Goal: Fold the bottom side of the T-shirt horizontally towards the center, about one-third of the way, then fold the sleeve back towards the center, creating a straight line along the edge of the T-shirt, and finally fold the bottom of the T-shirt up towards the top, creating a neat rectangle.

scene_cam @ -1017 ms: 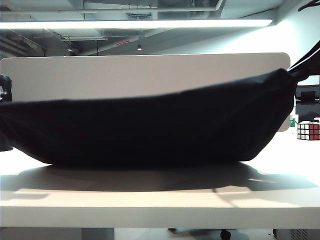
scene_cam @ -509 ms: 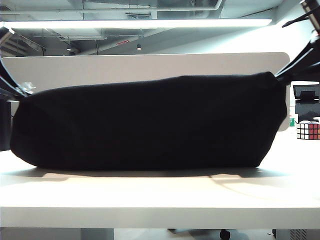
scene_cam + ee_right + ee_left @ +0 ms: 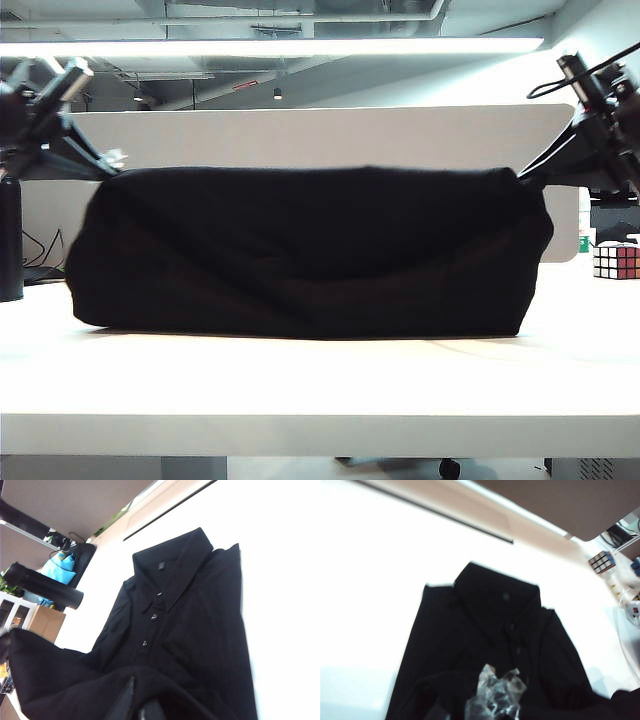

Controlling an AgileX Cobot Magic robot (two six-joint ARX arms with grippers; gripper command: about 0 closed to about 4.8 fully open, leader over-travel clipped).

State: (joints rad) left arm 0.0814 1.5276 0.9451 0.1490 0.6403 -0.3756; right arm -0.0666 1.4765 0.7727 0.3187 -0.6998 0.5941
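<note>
Two robot arms are raised above the table, one at each side of the exterior view. The left gripper [image 3: 112, 160] sits at the upper left, its dark arm slanting down toward the middle, jaws closed and pinching a corner of the black collared shirt [image 3: 310, 250]. The right gripper [image 3: 525, 175] mirrors it at the upper right, arm angled inward with a cable looping above the wrist, jaws likewise closed on the opposite corner of the cloth.
</note>
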